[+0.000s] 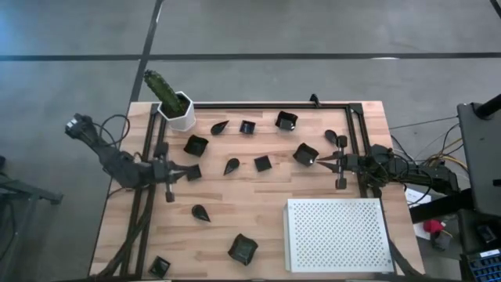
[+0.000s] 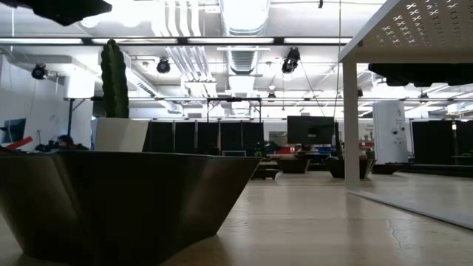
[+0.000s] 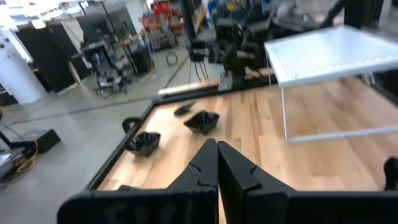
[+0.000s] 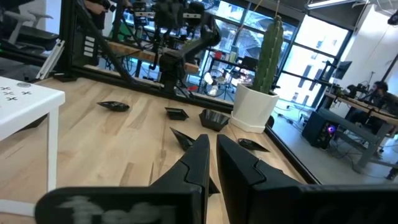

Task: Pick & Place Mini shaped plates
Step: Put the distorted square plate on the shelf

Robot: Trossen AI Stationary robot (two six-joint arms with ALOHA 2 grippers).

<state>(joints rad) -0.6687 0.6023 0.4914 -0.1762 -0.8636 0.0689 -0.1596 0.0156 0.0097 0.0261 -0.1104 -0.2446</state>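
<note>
On the table (image 1: 235,211), at three o'clock, the right hand (image 1: 319,162) is shut and empty; at nine o'clock, the left hand (image 1: 190,173) is clenched empty.

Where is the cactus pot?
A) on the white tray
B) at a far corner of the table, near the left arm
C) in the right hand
B: the cactus pot stands on the wood at the table's far corner, away from the white tray.

Two dark robot arms, matte black throughout

The left arm (image 1: 117,160) and right arm (image 1: 407,172) are slim and jointed with black cables looping alongside; each ends in angular, wedge-shaped black fingers (image 3: 205,171) with stepped inner edges.
</note>
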